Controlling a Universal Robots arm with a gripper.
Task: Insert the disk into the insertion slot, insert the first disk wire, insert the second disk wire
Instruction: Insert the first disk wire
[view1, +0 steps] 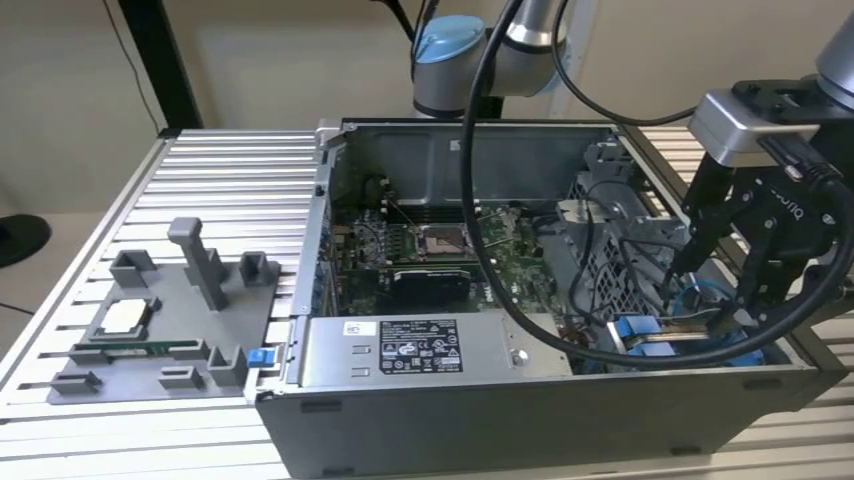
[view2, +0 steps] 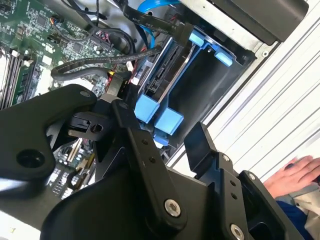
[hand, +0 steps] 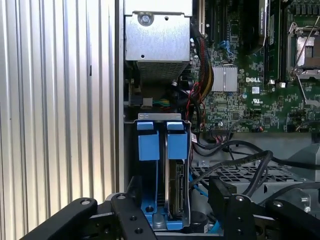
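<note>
The disk (hand: 177, 187) stands edge-on inside the insertion slot (hand: 148, 145), between its blue rails. That puts it in the lower right of the exterior view, in the near corner of the open computer case (view1: 534, 420). My claw (view1: 727, 275) hangs just over it, its fingers (hand: 222, 197) spread apart, one either side of the bay, gripping nothing. Black cables (hand: 235, 155) loop just beside the slot. A person's hand (view2: 295, 175) rests on the ribbed table (view2: 280, 100).

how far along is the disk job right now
Done, apparently: the disk sits edge-on in the insertion slot, between its blue rails. In hand: nothing; the gripper hangs open over the bay. Left: the two wires; a blue cable runs near the disk, and I cannot tell whether anything is plugged in.
</note>
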